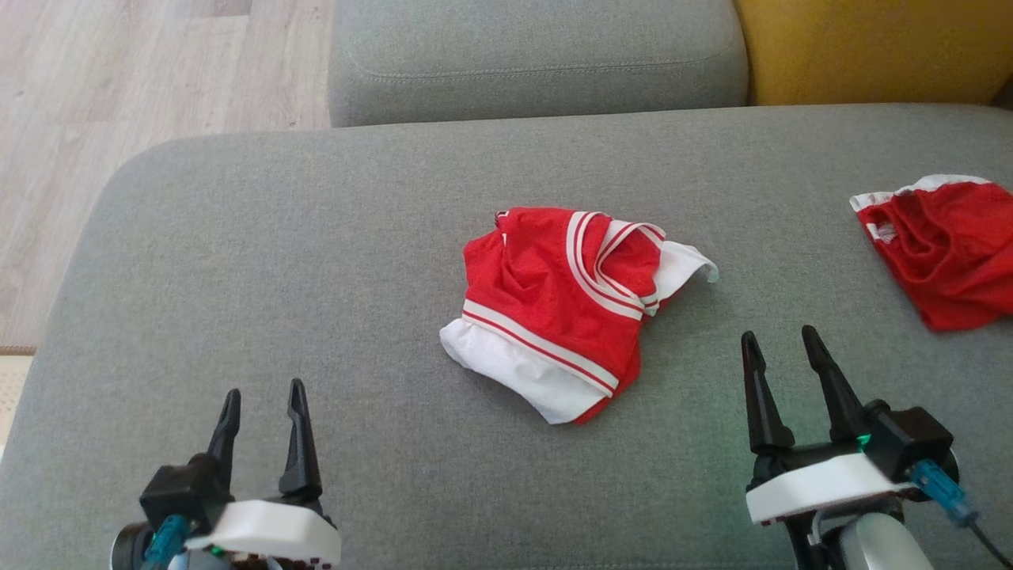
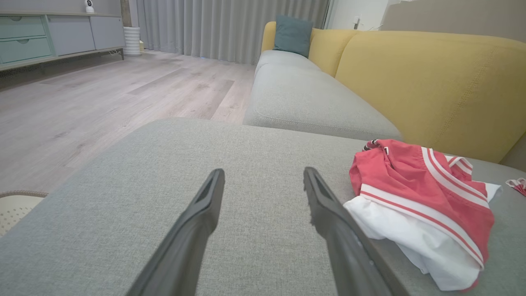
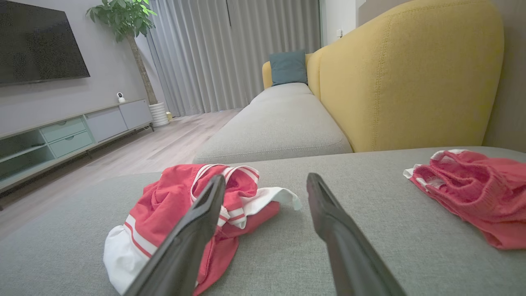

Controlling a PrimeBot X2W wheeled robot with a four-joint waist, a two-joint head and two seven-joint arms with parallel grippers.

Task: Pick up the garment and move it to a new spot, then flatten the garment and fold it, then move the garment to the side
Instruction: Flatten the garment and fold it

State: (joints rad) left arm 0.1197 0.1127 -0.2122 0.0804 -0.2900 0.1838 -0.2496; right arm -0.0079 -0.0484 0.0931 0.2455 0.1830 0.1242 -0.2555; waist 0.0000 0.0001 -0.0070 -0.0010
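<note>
Fingers [image 1: 299, 443] wide apart and empty on left gripper [image 1: 263, 389] and right gripper [image 1: 779, 332], both short of the garment [image 1: 554, 309], so best pinch its striped trim at 2 points, lifting evenly.

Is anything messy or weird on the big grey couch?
Yes. The red jersey lies scrunched in a heap in the middle of the grey cushion, one white sleeve poking out. The red shorts are bunched up too, off to the right. Nothing looks spilled or torn.
</note>
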